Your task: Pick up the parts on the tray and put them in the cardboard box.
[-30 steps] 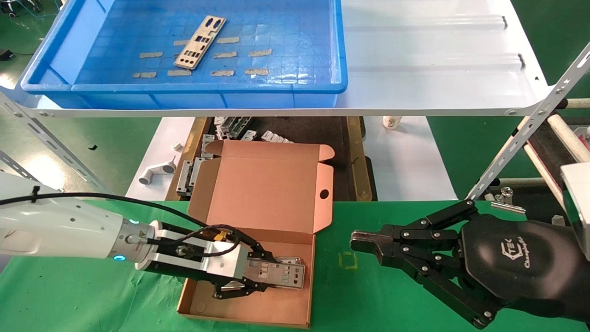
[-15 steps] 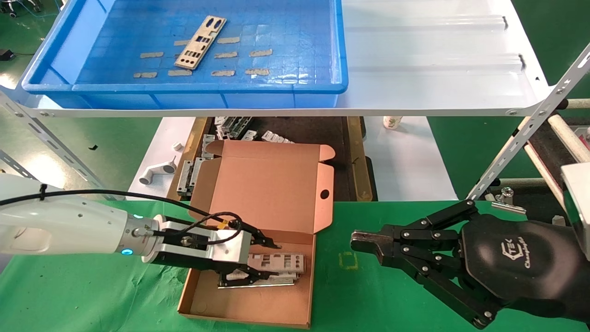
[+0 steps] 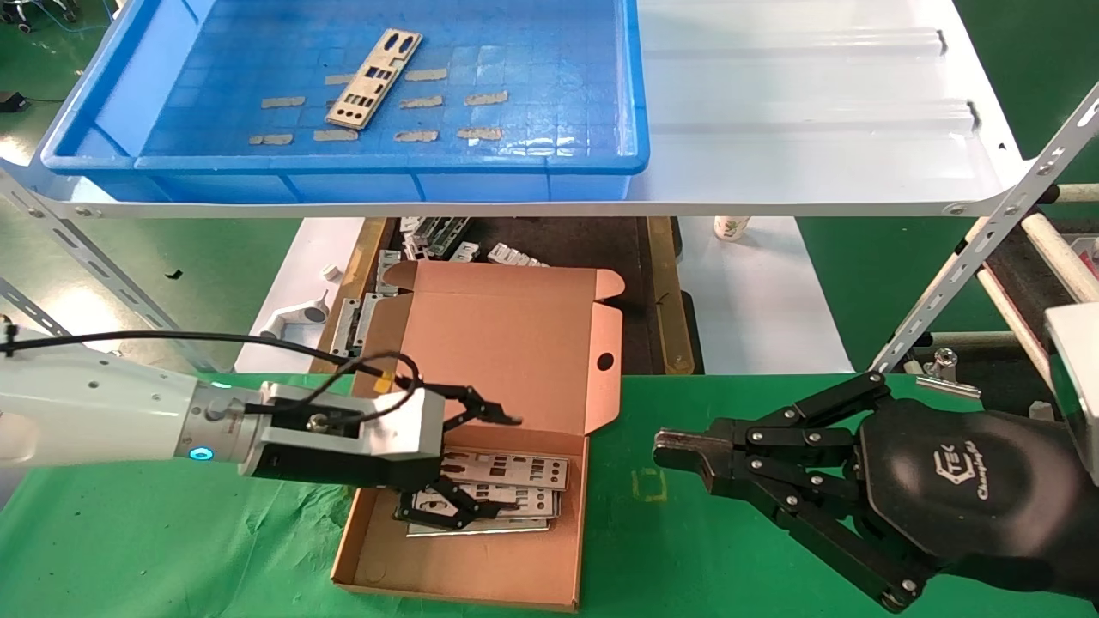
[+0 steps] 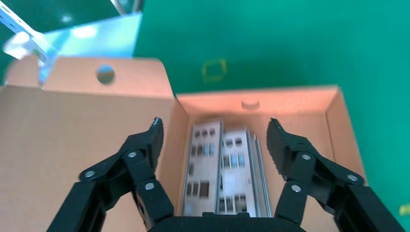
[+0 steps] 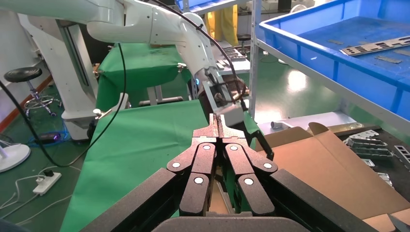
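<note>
1. While the left gripper hangs over the cardboard box, its jaws stand wide apart and hold nothing.
2. Several parts lie stacked flat on the floor of the cardboard box, against its right wall, directly under the spread jaws.
3. One more part lies at an angle in the blue tray, which sits on the white shelf beyond the cardboard box.
4. To the right of the cardboard box, the right gripper rests above the green desk, jaws pressed together and empty.
</note>
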